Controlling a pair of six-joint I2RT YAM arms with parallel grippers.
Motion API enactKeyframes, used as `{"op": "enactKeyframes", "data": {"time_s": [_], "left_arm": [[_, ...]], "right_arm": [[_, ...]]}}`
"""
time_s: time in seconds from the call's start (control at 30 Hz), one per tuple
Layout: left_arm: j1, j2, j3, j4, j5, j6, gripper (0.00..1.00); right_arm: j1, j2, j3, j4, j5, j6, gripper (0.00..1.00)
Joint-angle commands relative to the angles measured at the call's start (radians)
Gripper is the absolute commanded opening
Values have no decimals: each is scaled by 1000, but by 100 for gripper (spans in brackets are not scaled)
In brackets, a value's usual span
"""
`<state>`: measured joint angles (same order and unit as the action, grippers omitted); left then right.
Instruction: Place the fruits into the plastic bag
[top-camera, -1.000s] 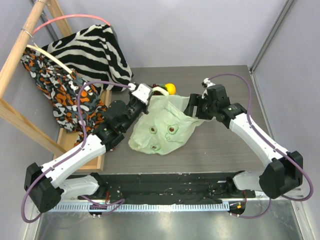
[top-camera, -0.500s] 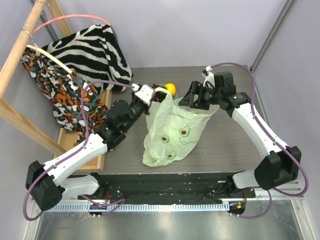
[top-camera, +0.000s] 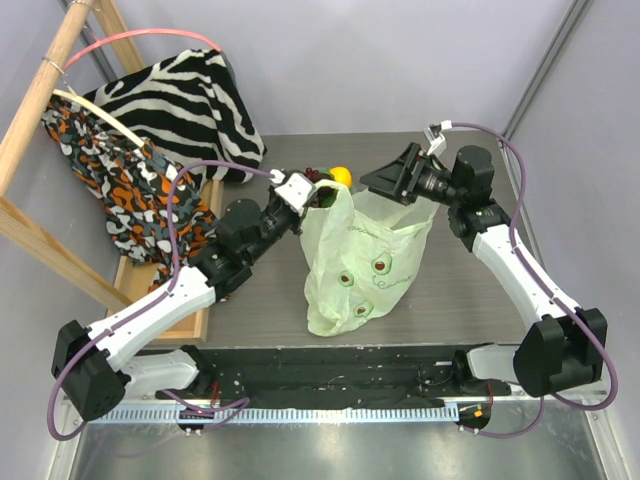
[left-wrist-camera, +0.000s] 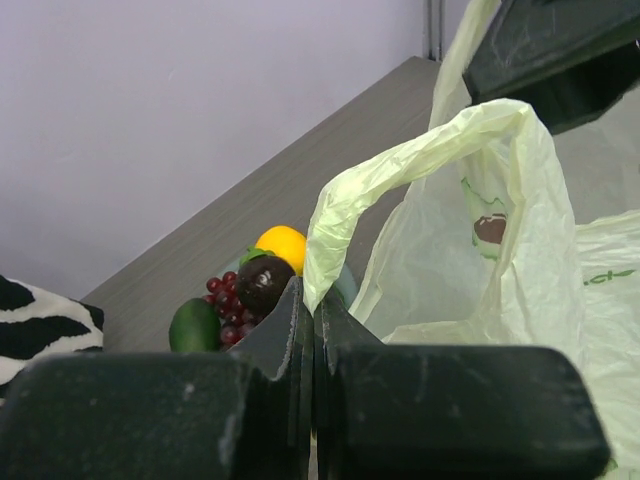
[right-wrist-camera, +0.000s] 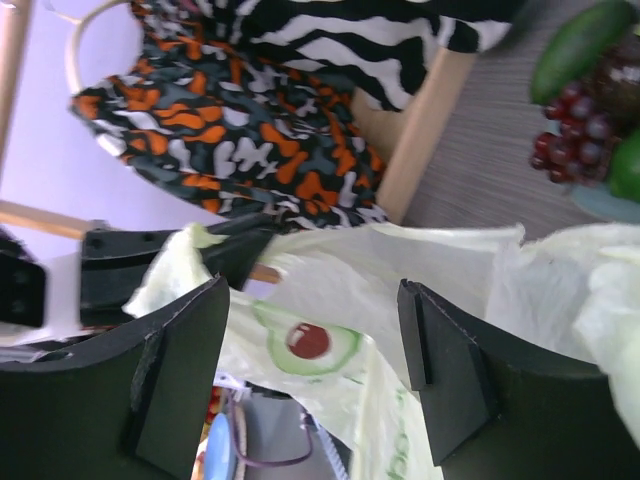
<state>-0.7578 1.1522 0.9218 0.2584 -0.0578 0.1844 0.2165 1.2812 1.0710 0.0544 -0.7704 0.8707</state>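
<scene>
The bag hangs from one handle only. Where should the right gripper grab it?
Probably its upper rim right beside the left gripper, coming from the right: the plastic bag hangs upright, and that thin edge faces the open right gripper.

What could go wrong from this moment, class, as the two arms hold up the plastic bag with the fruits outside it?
First, the left hand pinches only a thin handle strip of the plastic bag, so the strip might slip out or tear. Second, the fingers of the right hand stand apart with plastic between them, unclamped, so that side may sag and close the mouth.
</scene>
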Motion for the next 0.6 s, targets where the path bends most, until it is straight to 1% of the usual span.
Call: {"op": "enactKeyframes", "data": {"time_s": [0.0,0.13,0.3,0.43,0.47,0.53,0.57], "left_arm": [[2,6,52,-7,94,-28,0],[3,21,77,-15,96,-46,0],[12,43,94,-15,116,-71,0],[35,76,124,-33,128,-92,0],[40,90,129,-33,133,-98,0],[52,102,146,-24,133,-117,0],[55,110,153,-24,131,-120,0]], "right_arm": [[9,-3,20,294,-118,119,76],[26,6,49,297,-168,114,76],[58,12,35,312,-222,117,76],[118,18,29,309,-250,126,72],[124,15,24,297,-248,120,66],[127,10,12,288,-239,117,58],[126,0,7,289,-233,114,47]]}}
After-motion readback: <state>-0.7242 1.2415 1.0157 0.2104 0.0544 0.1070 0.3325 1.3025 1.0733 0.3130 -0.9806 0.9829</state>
